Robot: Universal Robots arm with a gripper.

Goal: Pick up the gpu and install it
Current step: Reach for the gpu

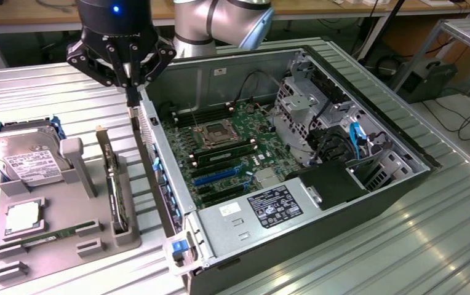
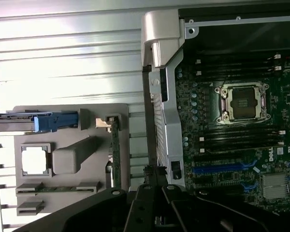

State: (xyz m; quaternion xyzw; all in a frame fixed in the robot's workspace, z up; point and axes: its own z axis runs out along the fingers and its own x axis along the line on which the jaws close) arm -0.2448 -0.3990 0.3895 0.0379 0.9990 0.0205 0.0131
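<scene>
Dark green board: the gpu (image 1: 119, 196) (image 2: 115, 150), not yet lifted and untouched by the hand.
Where: stands on its long edge in a slot of the grey holder (image 1: 63, 246), which lies on the ribbed metal worktop (image 1: 46, 92).
Long axis: runs from far to near in the exterior view, roughly parallel to the slotted wall (image 1: 157, 178) of the open case (image 1: 301, 246); shows as a thin edge in the wrist view.
Neighbours: slotted wall just beside it on the exterior view's right; hard drive (image 1: 21, 157) in the same holder, well apart on the exterior view's left.
Hand (image 1: 128, 86) (image 2: 153, 173): hangs above the far end of the slotted wall, tips pointing down, seemingly pressed together, nothing pinched between them.
Direction from hand: gpu lies lower, nearer the viewer and slightly toward the exterior view's left; the far end of the card is the closest part.
Install side: motherboard (image 1: 227, 153) with its blue slots (image 1: 218, 175) sits across the wall from the gpu; no card seated there, judging by the bare slots.
</scene>
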